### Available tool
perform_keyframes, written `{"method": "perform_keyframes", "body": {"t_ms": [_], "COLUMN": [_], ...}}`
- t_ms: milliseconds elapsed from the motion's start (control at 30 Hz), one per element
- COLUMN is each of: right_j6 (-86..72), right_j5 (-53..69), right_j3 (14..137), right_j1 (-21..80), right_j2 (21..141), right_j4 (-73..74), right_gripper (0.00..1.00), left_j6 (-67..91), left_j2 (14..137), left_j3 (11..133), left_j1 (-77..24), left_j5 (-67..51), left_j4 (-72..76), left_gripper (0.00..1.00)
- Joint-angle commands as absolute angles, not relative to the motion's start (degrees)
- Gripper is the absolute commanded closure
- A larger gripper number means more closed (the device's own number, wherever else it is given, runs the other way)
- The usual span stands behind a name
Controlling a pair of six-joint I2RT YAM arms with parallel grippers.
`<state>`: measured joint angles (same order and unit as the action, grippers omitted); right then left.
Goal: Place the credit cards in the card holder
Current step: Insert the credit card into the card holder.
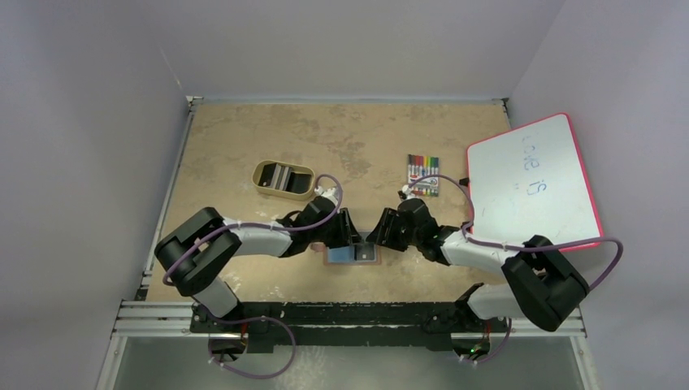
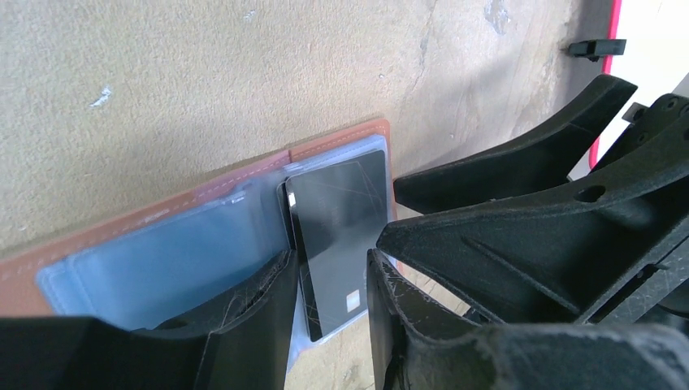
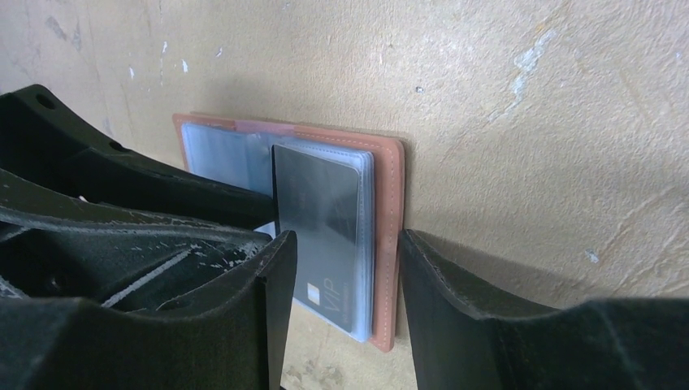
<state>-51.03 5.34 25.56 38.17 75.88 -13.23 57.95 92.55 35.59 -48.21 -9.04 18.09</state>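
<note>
Above the table, in the top view, the small folding brown leather card holder [image 1: 351,255] lies open near the front edge, blue-grey side up; my left gripper [image 1: 349,236] and right gripper [image 1: 378,236] meet over it; more thin cards sit in the tan oval tray [image 1: 258,175] well behind.

Through the left wrist, one black plastic credit card [image 2: 337,211] lies partly under the clear pocket of the holder's right half, its long edge by the fold poking out; my left jaws stand spread, straddling that edge, with a gap on one side, so they pinch nothing.

Through the right wrist, the right jaws are spread too, bracketing the card and the holder's stitched edge.

I judge the step is seating the card; I should push it sideways, away from the fold, low and straight, with the right fingers pinning the leather so it neither slides nor folds.
</note>
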Motion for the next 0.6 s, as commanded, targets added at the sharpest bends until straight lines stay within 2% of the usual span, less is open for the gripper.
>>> {"method": "perform_keyframes", "body": {"t_ms": [0, 367, 567], "right_j6": [-51.89, -51.07, -50.06], "right_j5": [5.93, 7.92, 9.51], "right_j3": [24.72, 24.91, 25.14], "right_j1": [38.41, 38.41, 38.42], "right_j2": [74.18, 75.29, 76.72], "right_j4": [-14.09, -15.46, -16.46], "right_gripper": [0.49, 0.51, 0.51], "left_j6": [57.57, 52.85, 52.35], "left_j2": [87.59, 76.24, 74.20], "left_j3": [39.23, 40.27, 39.78], "left_j1": [-48.86, -48.80, -48.83], "left_j5": [-4.18, 9.38, 16.29], "left_j4": [14.68, -11.06, -21.92], "left_gripper": [0.64, 0.56, 0.51]}}
